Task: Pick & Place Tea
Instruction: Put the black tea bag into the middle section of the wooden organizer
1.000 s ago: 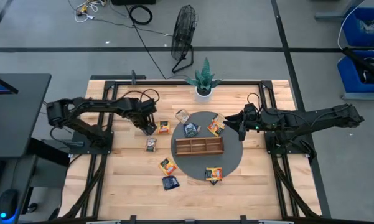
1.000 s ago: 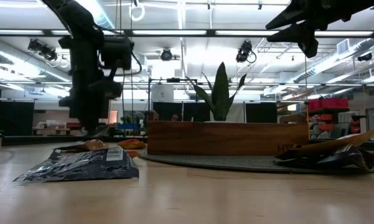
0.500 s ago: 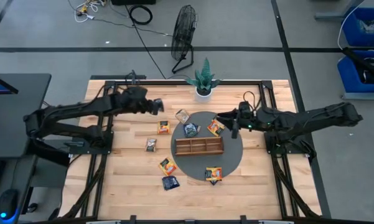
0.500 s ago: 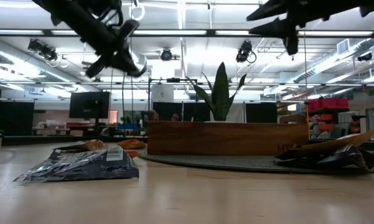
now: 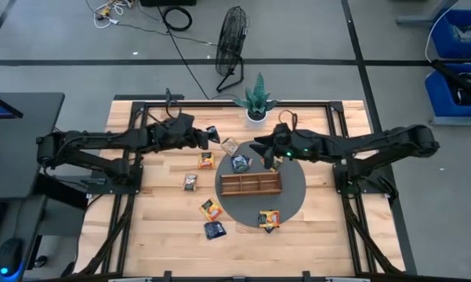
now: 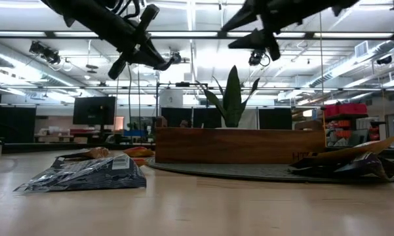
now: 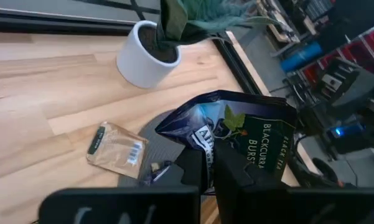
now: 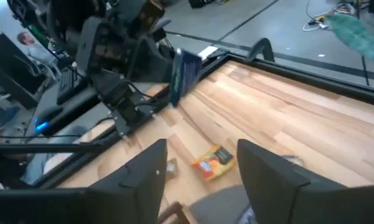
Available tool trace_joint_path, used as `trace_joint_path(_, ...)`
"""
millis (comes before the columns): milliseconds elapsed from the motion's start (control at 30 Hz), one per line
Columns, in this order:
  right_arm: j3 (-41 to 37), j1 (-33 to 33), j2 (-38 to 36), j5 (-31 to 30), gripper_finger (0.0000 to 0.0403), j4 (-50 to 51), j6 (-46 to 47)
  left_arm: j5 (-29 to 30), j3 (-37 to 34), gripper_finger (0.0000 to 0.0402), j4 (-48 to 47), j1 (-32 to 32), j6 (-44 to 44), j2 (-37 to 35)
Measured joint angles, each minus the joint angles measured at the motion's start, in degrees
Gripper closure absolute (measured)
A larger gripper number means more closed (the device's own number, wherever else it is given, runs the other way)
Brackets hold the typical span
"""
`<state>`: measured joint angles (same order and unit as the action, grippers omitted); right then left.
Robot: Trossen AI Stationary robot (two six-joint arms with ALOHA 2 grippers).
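Above table: left gripper [image 5: 210,135] clenches blue sachet [image 7: 249,134] | right gripper [image 5: 260,151] released | tray [image 5: 251,184] empty; eight sachets still scattered.

Overhead and table-level views share the tray [image 5: 251,184], seemingly.

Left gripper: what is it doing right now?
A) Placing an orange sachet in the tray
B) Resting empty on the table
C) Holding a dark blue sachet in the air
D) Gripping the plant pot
C: the left gripper is shut on a dark blue sachet, raised above the table.
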<state>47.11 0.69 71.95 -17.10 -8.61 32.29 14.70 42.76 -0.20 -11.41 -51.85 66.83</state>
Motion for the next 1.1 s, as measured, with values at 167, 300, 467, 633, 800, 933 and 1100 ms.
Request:
trace_joint_path(167,6.35,1.57,5.44,0.21,0.0154,0.22,1.6,4.91,0.02,0.0385,3.31,2.61,-0.01,0.7)
trace_joint_path(300,11.72,1.94,10.01,0.2,0.014,2.98,-0.9,7.0,0.04,0.0385,4.06,3.77,1.02,0.69)
trace_joint_path(467,16.05,1.88,15.06,-0.37,0.014,3.64,-4.81,7.6,0.04,0.0384,4.05,4.3,2.74,0.68)
trace_joint_path(633,18.94,1.9,18.32,-0.94,0.0144,3.64,-6.02,8.11,0.04,0.0384,4.1,4.3,3.57,0.68)
trace_joint_path(800,21.38,1.9,21.1,-0.99,0.0145,3.29,-9.41,8.2,0.04,0.0384,4.6,4.3,5.02,0.68)
trace_joint_path(933,23.03,1.9,22.96,-1.07,0.0145,3.18,-10.75,8.19,0.04,0.0384,4.63,4.29,5.27,0.68)
trace_joint_path(1100,23.63,1.91,23.88,-1.08,0.0145,2.31,-10.75,8.16,0.04,0.0384,4.75,4.28,6.29,0.68)
